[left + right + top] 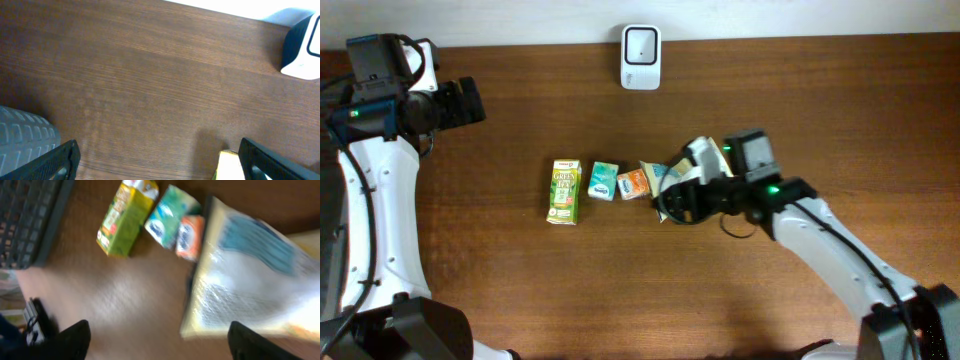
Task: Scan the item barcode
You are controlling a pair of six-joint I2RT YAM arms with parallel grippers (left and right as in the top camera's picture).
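We see packet (245,275) between spread fingers (75,340) of right gripper (160,335), unclamped | right arm (830,235) reaches low over table (620,300) | left gripper (159,150) agape

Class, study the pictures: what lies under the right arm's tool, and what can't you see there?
A plastic-wrapped packet with blue print lies below the right tool, next to the orange packet. Its underside is covered, so any barcode there cannot be seen.

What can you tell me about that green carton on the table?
The green carton is a small box, seemingly cardboard, printed in green and yellow. It lies flat on the wooden table, leftmost in a row of packets, with the teal packet close beside it. Nothing rests on it.
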